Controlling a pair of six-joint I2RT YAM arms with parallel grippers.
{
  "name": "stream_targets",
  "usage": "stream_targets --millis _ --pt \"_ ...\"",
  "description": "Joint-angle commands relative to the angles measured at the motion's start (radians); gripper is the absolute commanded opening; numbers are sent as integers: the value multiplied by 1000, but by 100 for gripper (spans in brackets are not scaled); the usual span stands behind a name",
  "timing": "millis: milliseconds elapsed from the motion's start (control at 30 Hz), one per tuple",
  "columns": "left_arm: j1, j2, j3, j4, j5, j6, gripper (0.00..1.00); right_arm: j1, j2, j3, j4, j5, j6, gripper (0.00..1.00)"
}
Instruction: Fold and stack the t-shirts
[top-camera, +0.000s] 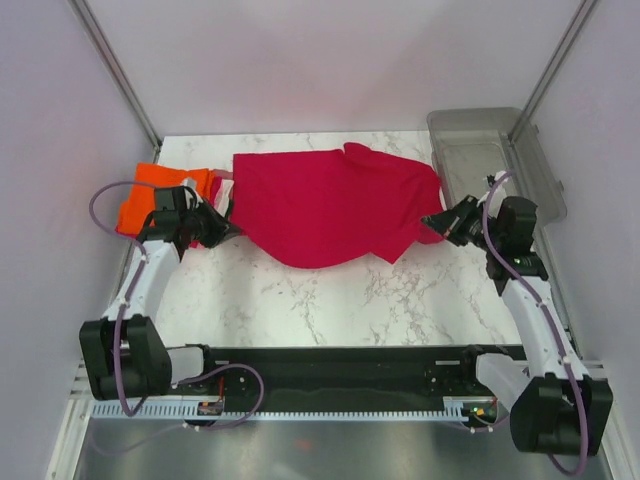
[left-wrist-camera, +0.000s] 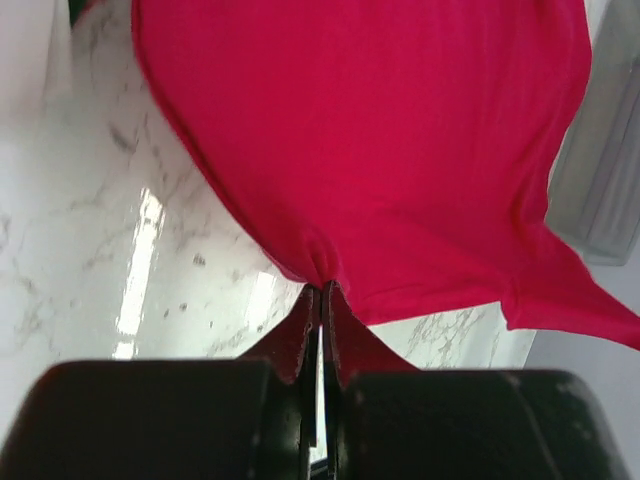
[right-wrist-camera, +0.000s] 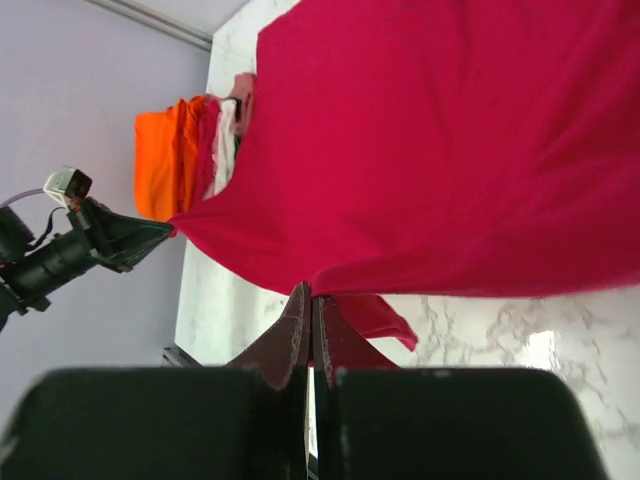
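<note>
Fingers (left-wrist-camera: 296, 338) of L gripper (left-wrist-camera: 321, 292) & R gripper (right-wrist-camera: 310, 296) clamped tight on crimson shirt (top-camera: 330, 205) edges, cloth sagging between.

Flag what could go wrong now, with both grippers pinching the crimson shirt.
The left gripper and right gripper each pinch only a small fold of the crimson t-shirt; it may slip free.
The left gripper works right beside the orange t-shirt; a pull could drag it.
The crimson t-shirt's right edge lies near the clear bin and might snag.

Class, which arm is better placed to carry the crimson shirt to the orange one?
Probably left: the left fingers, shut on the crimson shirt, sit beside the orange shirt; the right fingers grip its opposite end, by the bin.
</note>
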Motion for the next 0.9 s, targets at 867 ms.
stream_targets --millis 867 --pt "7 -237 -179 -51 -247 -148 2 2 -187 -47 -326 300 -160 0"
